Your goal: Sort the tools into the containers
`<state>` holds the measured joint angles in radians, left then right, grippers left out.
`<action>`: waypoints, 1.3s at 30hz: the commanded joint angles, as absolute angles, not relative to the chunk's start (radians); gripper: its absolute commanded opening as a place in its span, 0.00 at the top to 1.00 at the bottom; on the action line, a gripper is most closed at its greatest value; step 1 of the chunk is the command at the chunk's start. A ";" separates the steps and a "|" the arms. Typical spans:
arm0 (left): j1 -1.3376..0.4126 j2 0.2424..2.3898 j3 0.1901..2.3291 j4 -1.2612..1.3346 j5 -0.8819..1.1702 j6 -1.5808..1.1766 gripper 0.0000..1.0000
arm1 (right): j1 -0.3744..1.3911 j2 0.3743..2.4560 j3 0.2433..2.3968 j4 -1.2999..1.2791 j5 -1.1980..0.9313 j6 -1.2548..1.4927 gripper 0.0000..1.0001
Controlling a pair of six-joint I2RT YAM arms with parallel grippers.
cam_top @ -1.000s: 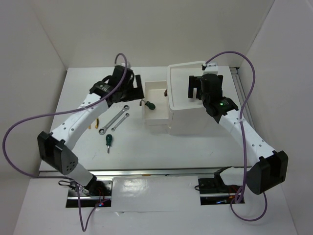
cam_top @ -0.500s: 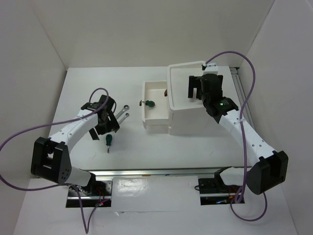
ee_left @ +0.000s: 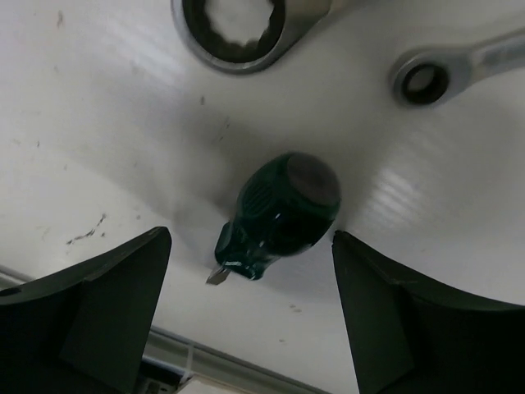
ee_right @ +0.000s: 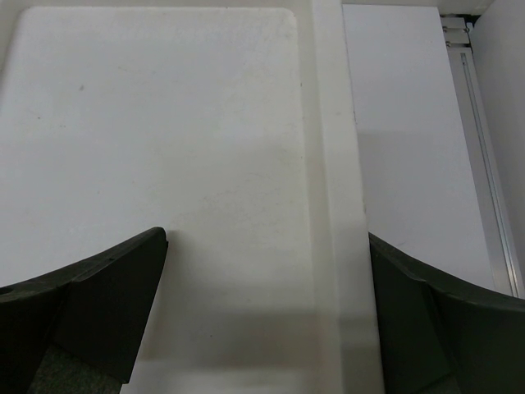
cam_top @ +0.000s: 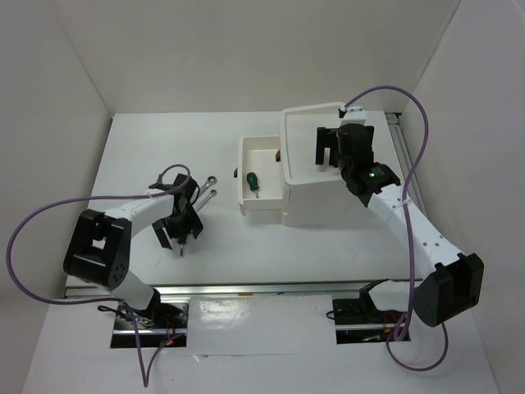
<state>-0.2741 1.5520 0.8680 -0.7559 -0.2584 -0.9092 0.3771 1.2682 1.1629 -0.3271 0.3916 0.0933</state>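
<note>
– Looking at the left side first, where does the left gripper (ee_left: 250, 246) stand?

– It hangs low over the table (cam_top: 246, 246), pointing down. Its two fingers (ee_left: 98, 312) are spread wide, and a stubby green-handled screwdriver (ee_left: 283, 209) lies on the table between them. The fingers do not touch it; there is a gap on each side.

– How does this screwdriver lie?

– On its side, with the round end of the handle toward the far side of the table and the short blade toward the arm bases. Just beyond it are a silver ratchet wrench (ee_left: 238, 25) and a second wrench (ee_left: 435, 78), both flat on the table and apart from the screwdriver.

– And the containers?

– The white cabinet (cam_top: 328, 201) stands right of the middle. One drawer (cam_top: 267, 160) is pulled out to the left, and another green-handled screwdriver (cam_top: 253, 180) lies inside it.

– What about the right gripper (ee_right: 267, 238)?

– It is above the top tray (ee_right: 164, 123) of the cabinet, looking down at it. Its fingers (ee_right: 90, 304) also stand wide apart, with the tray's right rim between them. The part of the tray under it is bare white plastic.
</note>
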 commanded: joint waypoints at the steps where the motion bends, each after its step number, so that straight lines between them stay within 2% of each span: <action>1: -0.235 1.617 0.854 -0.674 -0.256 -0.879 0.08 | 0.394 1.262 1.118 -0.497 0.313 0.150 0.00; 3: -0.235 1.635 0.854 -0.651 -0.247 -0.865 0.12 | 0.394 1.262 1.118 -0.497 0.313 0.150 0.00; 4: -0.235 1.649 0.854 -0.650 -0.247 -0.865 0.17 | 0.394 1.262 1.118 -0.497 0.313 0.150 0.00; 6: -0.235 1.661 0.854 -0.640 -0.236 -0.856 0.42 | 0.394 1.262 1.118 -0.497 0.313 0.150 0.00; 8: -0.235 1.661 0.854 -0.640 -0.236 -0.856 0.79 | 0.394 1.262 1.118 -0.488 0.313 0.150 0.00; 9: -0.244 1.661 0.844 -0.640 -0.227 -0.856 0.92 | 0.394 1.262 1.118 -0.488 0.313 0.150 0.00; 10: -0.244 1.651 0.844 -0.640 -0.227 -0.856 1.00 | 0.394 1.262 1.118 -0.488 0.322 0.150 0.00; 16: -0.354 1.473 0.893 -0.759 -0.258 -0.899 1.00 | 0.394 1.282 1.118 -0.497 0.322 0.150 0.00; 20: -0.457 1.304 1.133 -0.831 -0.265 -0.905 1.00 | 0.394 1.273 1.127 -0.497 0.333 0.150 0.00; 24: -0.503 1.278 1.321 -0.750 -0.244 -0.833 1.00 | 0.394 1.273 1.127 -0.497 0.342 0.150 0.00; 29: -0.515 1.406 1.390 -0.463 -0.114 -0.718 1.00 | 0.403 1.252 1.106 -0.497 0.342 0.150 0.00; 37: -0.526 1.699 1.551 -0.249 0.026 -0.675 1.00 | 0.414 1.272 1.106 -0.497 0.354 0.150 0.00; 38: -0.526 1.722 1.563 -0.249 0.026 -0.675 0.99 | 0.414 1.272 1.106 -0.506 0.354 0.150 0.00; 39: -0.526 1.745 1.600 -0.249 -0.010 -0.689 0.78 | 0.414 1.281 1.106 -0.506 0.363 0.150 0.00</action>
